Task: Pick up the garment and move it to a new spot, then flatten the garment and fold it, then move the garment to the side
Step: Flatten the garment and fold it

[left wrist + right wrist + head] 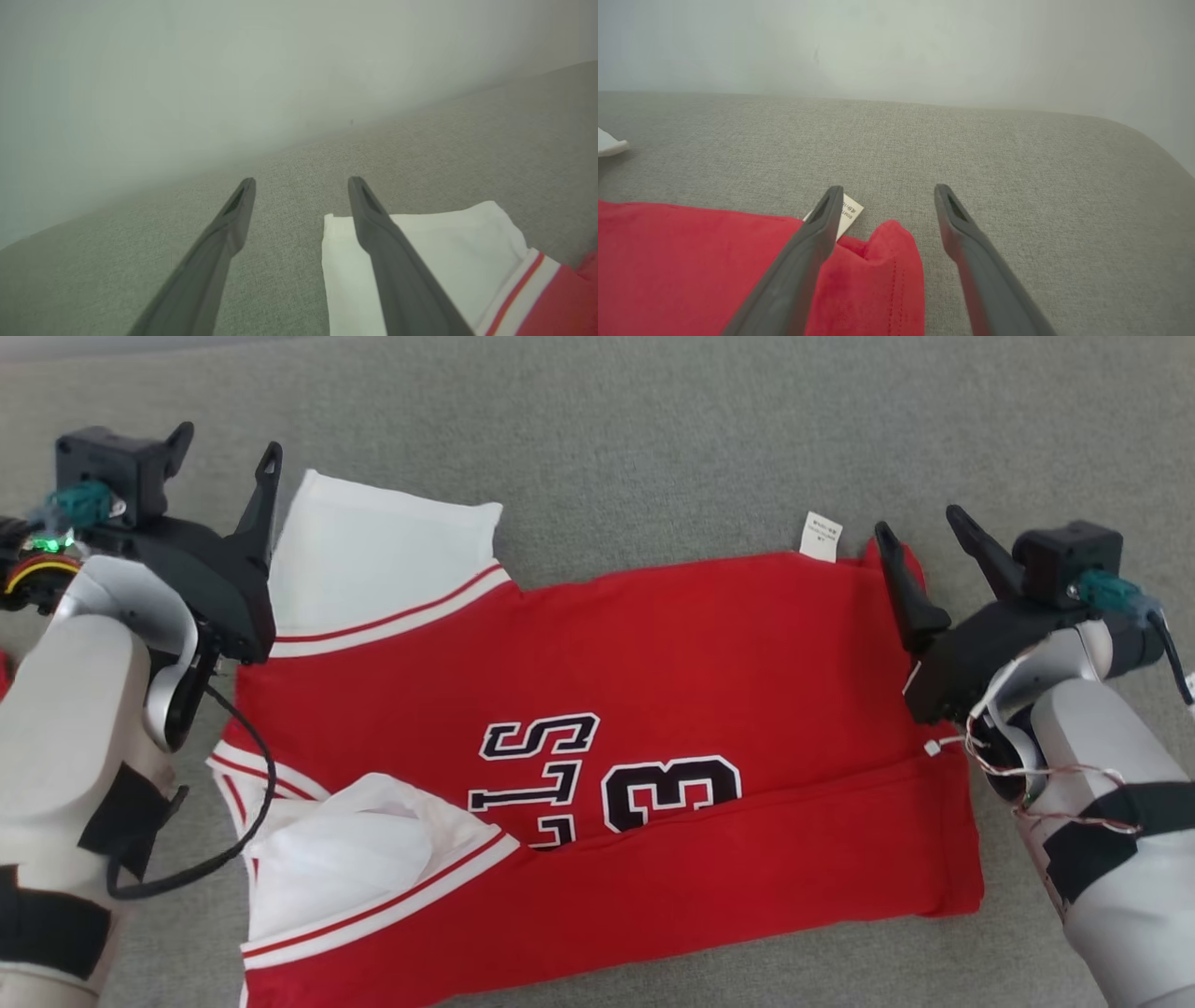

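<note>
The red garment (653,644) lies spread on the grey cushion (653,448), its near-left corner cut off by the head view's edge. The left gripper (227,443), fingers spread, sits at the far-left white sleeve (373,560), one finger over the cloth. The right gripper (920,523), fingers also spread, brackets the far-right corner beside the label (821,537). Bare cushion runs beyond the garment's far edge to the pale wall (896,46).
</note>
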`<state>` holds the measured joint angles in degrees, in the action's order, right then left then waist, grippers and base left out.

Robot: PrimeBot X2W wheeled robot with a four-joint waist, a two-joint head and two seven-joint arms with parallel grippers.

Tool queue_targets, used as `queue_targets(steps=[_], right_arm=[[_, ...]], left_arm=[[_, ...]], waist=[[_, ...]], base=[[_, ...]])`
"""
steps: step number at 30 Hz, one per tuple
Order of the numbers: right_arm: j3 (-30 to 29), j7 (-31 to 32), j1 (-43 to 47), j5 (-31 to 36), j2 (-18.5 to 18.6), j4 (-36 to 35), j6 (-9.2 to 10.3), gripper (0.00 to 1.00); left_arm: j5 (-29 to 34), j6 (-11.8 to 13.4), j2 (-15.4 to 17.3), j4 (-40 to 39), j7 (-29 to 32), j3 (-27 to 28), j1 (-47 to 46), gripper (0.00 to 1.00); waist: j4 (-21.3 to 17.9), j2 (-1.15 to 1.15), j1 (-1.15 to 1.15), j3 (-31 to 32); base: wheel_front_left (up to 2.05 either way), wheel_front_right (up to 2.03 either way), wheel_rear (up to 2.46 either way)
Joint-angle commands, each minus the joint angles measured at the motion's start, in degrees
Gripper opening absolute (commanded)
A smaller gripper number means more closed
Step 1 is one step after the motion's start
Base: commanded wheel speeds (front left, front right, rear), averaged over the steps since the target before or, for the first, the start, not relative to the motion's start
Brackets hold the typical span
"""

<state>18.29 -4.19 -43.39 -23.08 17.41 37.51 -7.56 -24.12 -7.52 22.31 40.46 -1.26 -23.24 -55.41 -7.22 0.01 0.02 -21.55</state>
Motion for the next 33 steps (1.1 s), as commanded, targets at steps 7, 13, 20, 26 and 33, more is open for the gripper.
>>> queue_targets(steps=[7, 13, 20, 26, 33], right_arm=[[3.77, 2.66, -5.74, -1.75, -0.13, 3.81, 0.13, 1.0], [6.93, 4.41, -8.72, -3.7, -0.75, 6.28, 0.13, 1.0], [10.49, 6.14, -11.02, -5.67, -1.39, 8.63, 0.13, 1.0], [12.74, 7.86, -11.87, -6.93, -1.12, 10.02, 0.13, 0.92], [14.54, 6.66, -13.45, -8.86, -0.45, 9.96, 0.13, 0.0]], left_arm=[[-8.45, 0.12, 1.76, 6.81, 3.82, -7.0, -5.34, 1.0], [-12.91, 0.12, 2.8, 10.53, 5.74, -10.97, -8.65, 1.0], [-17.08, 0.11, 2.85, 13.63, 7.18, -14.39, -11.17, 1.0], [-21.03, 0.07, 2.22, 13.59, 10.33, -17.4, -11.35, 1.0], [-23.72, 0.12, 3.5, 15.04, 9.65, -20.74, -12.21, 0.0]], waist=[[-2.36, -0.01, -0.02, -4.24], [-3.1, -0.01, -0.02, -6.05], [-4.23, -0.01, -0.02, -7.25], [-4.43, -0.01, -0.02, -7.74], [-3.99, -0.01, -0.02, -6.93]], base=[[0.0, 0.0, 0.0], [0.0, 0.0, 0.0], [0.0, 0.0, 0.0], [0.0, 0.0, 0.0], [0.0, 0.0, 0.0]])
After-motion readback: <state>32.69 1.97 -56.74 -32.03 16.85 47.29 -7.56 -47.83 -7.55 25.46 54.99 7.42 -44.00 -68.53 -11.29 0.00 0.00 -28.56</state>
